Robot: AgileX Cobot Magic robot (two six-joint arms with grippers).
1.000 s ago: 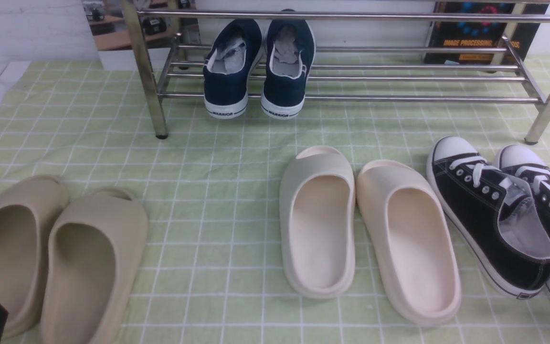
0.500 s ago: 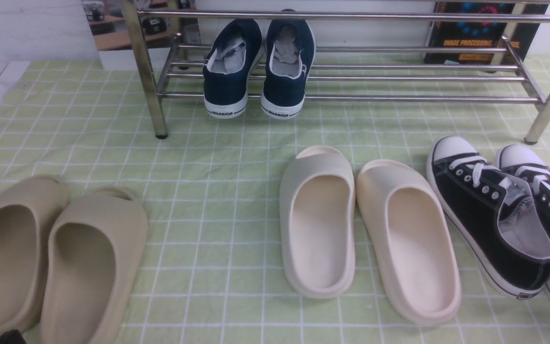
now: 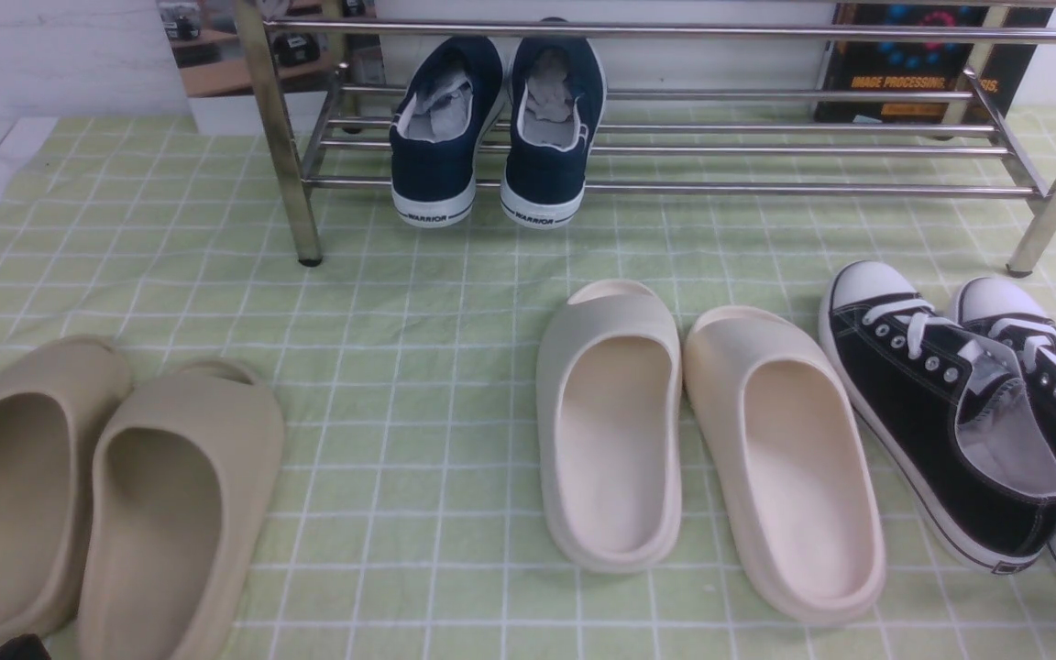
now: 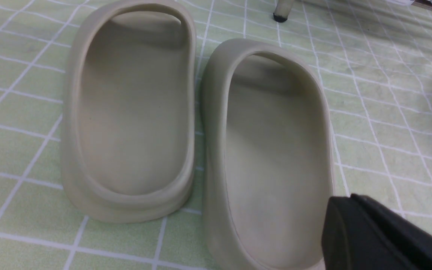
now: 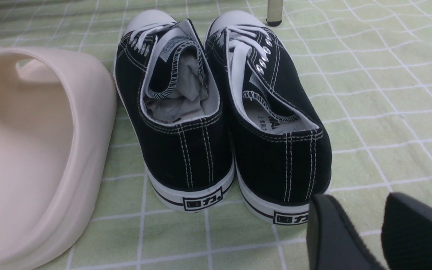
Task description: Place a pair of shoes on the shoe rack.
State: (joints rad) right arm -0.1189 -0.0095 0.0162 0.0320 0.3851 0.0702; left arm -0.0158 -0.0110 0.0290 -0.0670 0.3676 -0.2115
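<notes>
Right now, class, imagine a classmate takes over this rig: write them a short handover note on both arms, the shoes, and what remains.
Left gripper: jaws shut, empty, above the tan slides.
Right gripper: jaws slightly apart, empty, behind the black lace-up sneakers.
Pair of shoes: both navy slip-ons sit side by side on the shoe rack, on its lower shelf, heels overhanging the front bar.
Done: the pair is placed.
Left: nothing apparent; perhaps push the heels further in.

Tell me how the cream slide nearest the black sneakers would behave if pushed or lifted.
The cream slide looks like thick moulded foam, so probably light and fairly stiff. Its broad flat sole on the checked cloth suggests sliding, perhaps bunching the cloth, rather than tipping or rolling.
</notes>
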